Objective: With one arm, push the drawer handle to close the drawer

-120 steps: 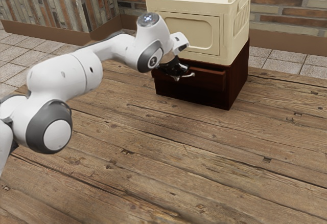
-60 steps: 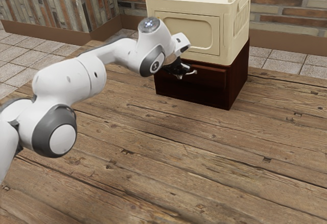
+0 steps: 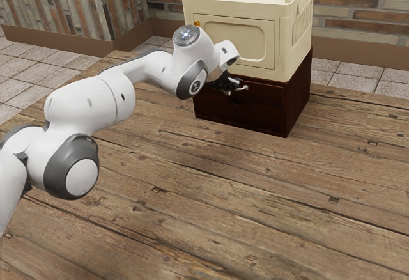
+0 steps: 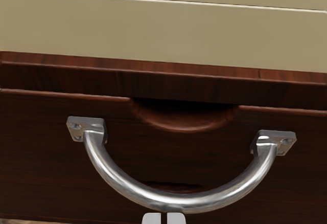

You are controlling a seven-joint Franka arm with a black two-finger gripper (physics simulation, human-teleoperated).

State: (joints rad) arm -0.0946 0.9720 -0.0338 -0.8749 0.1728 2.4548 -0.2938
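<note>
In the exterior view, the black two-finger gripper is at the curved metal handle on the front of the dark wooden drawer. The drawer looks flush, or nearly so, with its cabinet, beneath a cream box.

In the wrist view, the pale fingertips are together, a thin dark line between them, right at the middle of the handle's bow; whether they touch it, I cannot tell.
</note>
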